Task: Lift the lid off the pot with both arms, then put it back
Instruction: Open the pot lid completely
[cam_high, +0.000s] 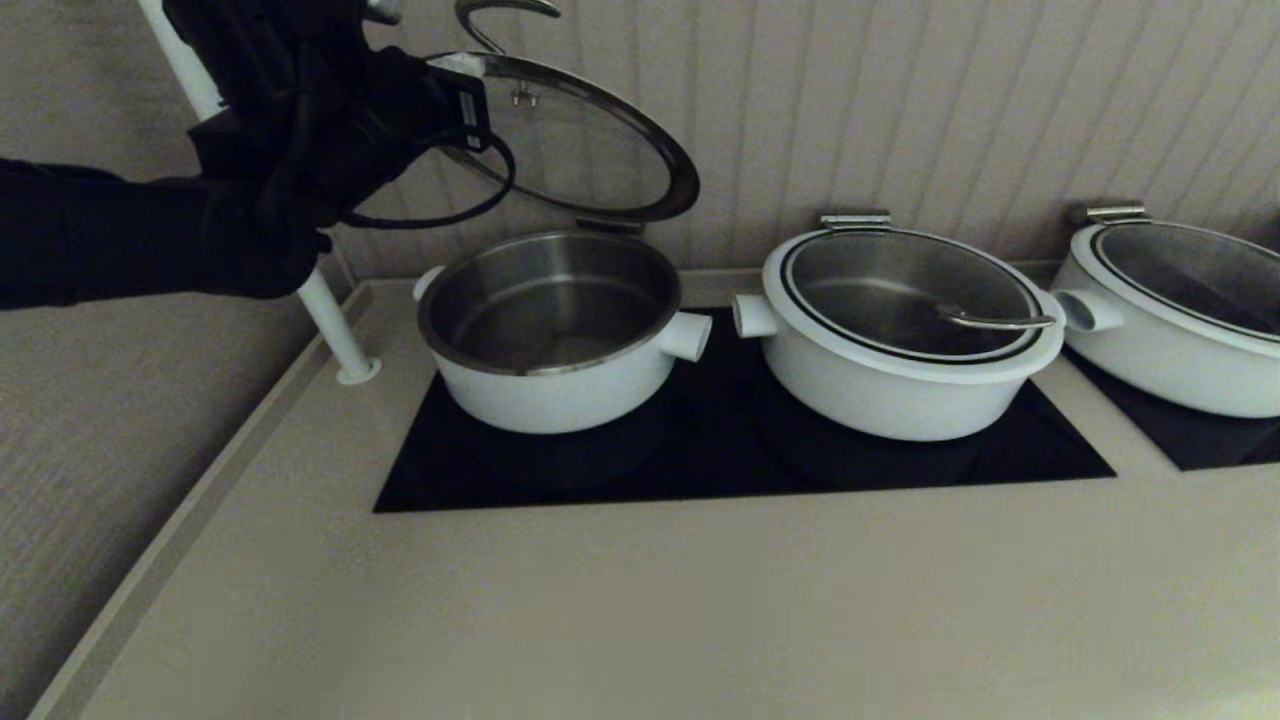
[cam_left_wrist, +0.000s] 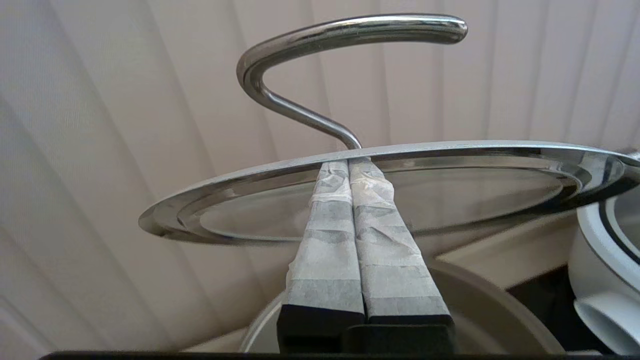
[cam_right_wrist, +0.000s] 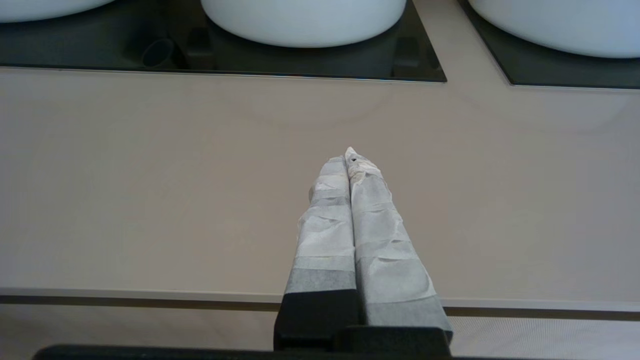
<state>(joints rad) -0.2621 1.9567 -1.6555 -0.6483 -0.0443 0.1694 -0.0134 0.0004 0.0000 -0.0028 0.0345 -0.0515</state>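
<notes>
The pot (cam_high: 550, 390) stands open on the left of the black hob, steel inside showing, stub handle pointing right. Its glass lid (cam_high: 590, 150) is raised and tilted above the pot's back, the hinge side low, the steel loop handle (cam_high: 500, 15) on top. My left arm (cam_high: 300, 130) reaches in from the left at lid height. In the left wrist view my left gripper (cam_left_wrist: 348, 162) is shut, its taped tips pressed under the lid's rim (cam_left_wrist: 250, 172) just below the handle's stem; the pot's rim (cam_left_wrist: 500, 310) lies beneath. My right gripper (cam_right_wrist: 348, 156) is shut and empty over the bare counter, outside the head view.
A second white pot (cam_high: 900, 330) with its lid on stands right beside the open one, a third (cam_high: 1180, 310) at far right. A white pole (cam_high: 330, 320) rises at the counter's left corner under my left arm. The ribbed wall is close behind. The black hob (cam_high: 740, 470) ends at beige counter.
</notes>
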